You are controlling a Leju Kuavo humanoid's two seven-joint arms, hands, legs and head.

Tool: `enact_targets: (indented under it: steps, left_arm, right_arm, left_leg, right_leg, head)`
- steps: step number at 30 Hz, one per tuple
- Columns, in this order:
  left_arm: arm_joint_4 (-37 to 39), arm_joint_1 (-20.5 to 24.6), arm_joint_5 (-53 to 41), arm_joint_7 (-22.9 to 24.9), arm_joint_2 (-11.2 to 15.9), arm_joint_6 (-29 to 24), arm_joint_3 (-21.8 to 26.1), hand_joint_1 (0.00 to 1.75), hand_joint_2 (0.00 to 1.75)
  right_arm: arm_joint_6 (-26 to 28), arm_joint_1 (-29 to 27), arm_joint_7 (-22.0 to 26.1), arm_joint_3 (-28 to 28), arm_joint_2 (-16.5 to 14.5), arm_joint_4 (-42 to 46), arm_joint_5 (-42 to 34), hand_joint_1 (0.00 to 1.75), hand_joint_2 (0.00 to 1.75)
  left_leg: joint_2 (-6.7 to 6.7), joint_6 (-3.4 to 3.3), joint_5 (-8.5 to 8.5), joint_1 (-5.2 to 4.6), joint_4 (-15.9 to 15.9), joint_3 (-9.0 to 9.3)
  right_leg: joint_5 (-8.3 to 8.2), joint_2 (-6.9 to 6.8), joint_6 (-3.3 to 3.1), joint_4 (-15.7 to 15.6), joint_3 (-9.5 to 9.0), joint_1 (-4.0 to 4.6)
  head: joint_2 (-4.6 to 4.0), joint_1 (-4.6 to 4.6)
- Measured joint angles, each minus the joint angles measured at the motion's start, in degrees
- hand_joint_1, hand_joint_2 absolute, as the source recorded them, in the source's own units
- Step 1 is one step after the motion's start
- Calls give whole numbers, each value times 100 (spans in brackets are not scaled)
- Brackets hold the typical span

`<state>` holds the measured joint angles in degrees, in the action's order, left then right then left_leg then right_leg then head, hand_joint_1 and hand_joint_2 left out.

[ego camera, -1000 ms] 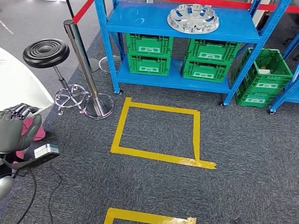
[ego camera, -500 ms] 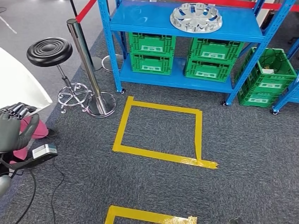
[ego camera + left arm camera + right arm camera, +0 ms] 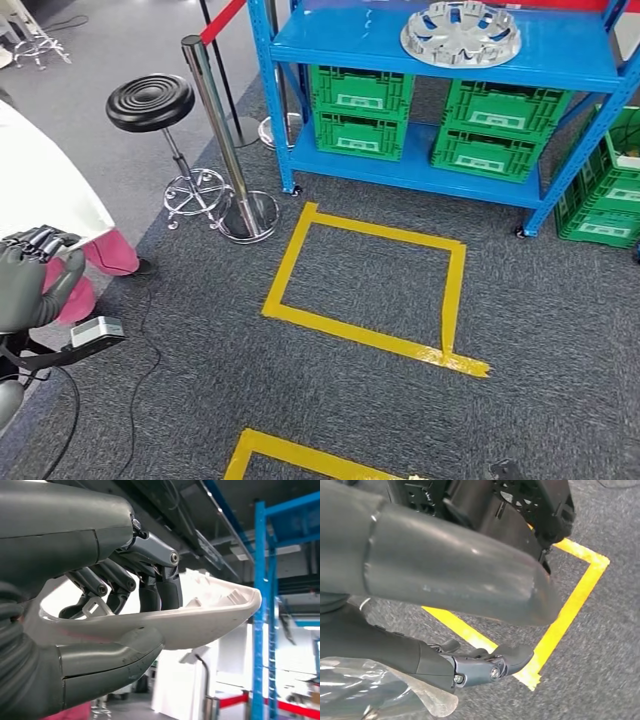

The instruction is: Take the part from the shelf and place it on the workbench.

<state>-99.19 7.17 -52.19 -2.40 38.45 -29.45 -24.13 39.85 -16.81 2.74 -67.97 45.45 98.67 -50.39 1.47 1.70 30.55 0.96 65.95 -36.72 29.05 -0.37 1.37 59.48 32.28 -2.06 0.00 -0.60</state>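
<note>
We see the left hand gripping a large white part, thumb beneath its curved shell and the darker fingers hooked over its upper edge; from the head camera that same part shows as a broad white surface far to the left of the blue shelf, above the grey left hand. The right hand hangs over the carpet with its fingers stretched out and holding nothing, a yellow tape corner on the floor below it. On the blue shelf's top board lies a silver wheel cover, and green crates sit on the lower board. In front of the shelf a yellow tape rectangle marks the grey carpet. To the shelf's left stand a chrome barrier post and a black stool.
</note>
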Motion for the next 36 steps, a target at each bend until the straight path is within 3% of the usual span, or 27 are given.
enact_targets:
  steps: [2,3,4,6,8,9,10,11,12,14,16,18,19,20,22,23,24,25,27,29,31,33,34,36]
  left_arm:
    - [0,5,-8,19,-6,16,-1,175,175]
    - [0,1,-9,23,-12,18,-2,175,175]
    - [0,1,-14,28,-18,20,-2,175,175]
    - [-1,15,-23,39,-24,35,-2,175,175]
    - [-5,52,-32,51,-26,58,-2,175,175]
    - [-8,71,-36,56,-27,65,-2,175,175]
    - [-10,81,-40,59,-28,68,-2,175,175]
    - [-14,86,-44,60,-26,68,-2,175,175]
    - [-15,79,-45,61,-26,69,-2,175,175]
    - [-22,97,-46,61,-28,72,-1,175,175]
    - [-29,115,-46,62,-49,76,-4,175,175]
    - [-31,98,-46,63,-73,82,-13,175,175]
    - [-31,90,-46,63,-81,84,-17,175,175]
    - [-31,86,-46,63,-86,86,-20,175,175]
    - [-31,90,-46,63,-94,86,-22,175,175]
    - [-31,96,-46,63,-97,86,-22,175,175]
    - [-31,101,-46,63,-97,87,-22,175,175]
    - [-31,99,-47,66,-96,87,-21,175,175]
    - [-31,77,-54,70,-87,79,-20,175,175]
    - [-30,77,-61,70,-74,60,-20,175,175]
    - [-28,95,-70,63,-74,39,-21,175,175]
    - [-24,78,-79,48,-84,21,-23,175,175]
    - [-21,63,-81,38,-84,11,-24,175,175]
    - [-16,50,-79,5,-80,-14,-20,175,175]
  right_arm:
    - [0,-4,-20,-10,-3,-12,9,0,0]
    - [0,0,-21,-18,-5,-19,8,0,0]
    - [0,13,-22,-26,-9,-23,8,0,0]
    - [0,48,-32,-37,-17,-27,10,0,0]
    - [0,72,-44,-39,-32,-28,13,0,0]
    - [0,81,-49,-43,-39,-30,13,0,0]
    - [0,88,-52,-47,-46,-31,13,0,0]
    - [0,97,-54,-52,-49,-33,13,0,0]
    - [0,110,-56,-58,-50,-35,14,0,0]
    - [0,127,-53,-63,-50,-39,18,0,0]
    - [0,124,-53,-68,-51,-48,17,0,0]
    - [0,118,-57,-80,-52,-63,14,0,0]
    - [0,117,-57,-86,-52,-69,14,0,0]
    - [0,117,-58,-91,-53,-75,14,0,0]
    - [0,117,-58,-96,-53,-84,14,0,0]
    - [0,117,-58,-97,-54,-86,14,0,0]
    - [0,114,-58,-99,-54,-89,14,0,0]
    - [0,111,-58,-103,-55,-92,13,0,0]
    - [0,117,-38,-111,-56,-99,-3,0,0]
    - [0,135,12,-123,-61,-107,-49,0,0]
    - [0,160,73,-161,-66,-122,-134,0,0]
    - [0,206,128,-232,-69,-153,-231,0,0]
    - [0,244,147,-277,-72,-169,-271,0,0]
    - [0,349,165,-374,-82,-198,-348,0,0]
  left_leg:
    - [-82,8,300,-1,728,-315]
    - [-89,-6,326,-4,900,-384]
    - [-98,-33,241,-13,847,-344]
    - [-215,-137,-126,-65,178,7]
    - [-502,-254,-317,-161,-479,338]
    - [-597,-291,-323,-200,-629,395]
    - [-610,-310,-307,-223,-669,391]
    - [-532,-324,-326,-226,-712,380]
    - [-456,-335,-359,-212,-758,391]
    - [-308,-376,-436,-165,-861,427]
    - [-161,-412,-482,-137,-893,420]
    - [5,-421,-496,-137,-889,405]
    - [91,-418,-499,-136,-885,405]
    - [177,-412,-500,-132,-878,408]
    - [339,-378,-486,-128,-834,394]
    - [418,-348,-476,-127,-797,364]
    - [494,-310,-475,-122,-766,324]
    - [573,-267,-486,-112,-748,282]
    - [678,-193,-508,-89,-731,222]
    - [442,-128,-371,-100,-508,109]
    - [69,-59,-38,-89,129,-189]
    - [-60,-3,181,-42,748,-488]
    - [-79,15,139,-19,804,-514]
    - [-173,30,-211,7,284,-246]
  right_leg:
    - [9,-150,-33,0,3,42]
    - [15,-226,-45,0,1,64]
    - [20,-300,-54,0,-6,85]
    - [32,-445,-70,-4,-36,124]
    - [39,-583,-64,-11,-54,165]
    - [36,-656,-51,-18,-53,179]
    - [31,-734,-34,-32,-54,190]
    - [24,-817,-12,-54,-73,192]
    - [44,-807,13,-57,-81,188]
    - [220,-478,56,171,16,169]
    - [565,-67,84,877,366,149]
    - [740,29,108,1514,699,147]
    - [664,35,115,1547,737,145]
    - [479,56,117,1337,658,139]
    - [58,320,113,531,305,100]
    - [-51,475,102,198,146,78]
    - [-87,591,86,2,50,65]
    - [-64,619,63,-55,15,67]
    - [-78,454,5,-83,-9,69]
    - [-92,275,-55,-119,-38,50]
    - [-80,97,-92,-131,-56,47]
    - [-64,-84,-98,-131,-60,46]
    - [-54,-172,-91,-130,-65,43]
    - [-26,-337,-61,-130,-100,34]
  head:
    - [0,13]
    - [0,14]
    - [0,13]
    - [0,12]
    - [0,13]
    - [0,12]
    - [0,18]
    - [0,22]
    - [0,19]
    - [0,5]
    - [0,-12]
    - [0,-17]
    - [0,-16]
    - [0,-17]
    - [0,-16]
    - [0,-11]
    - [0,-9]
    - [0,-5]
    - [0,-6]
    - [0,24]
    - [0,56]
    - [0,58]
    - [0,60]
    - [0,60]
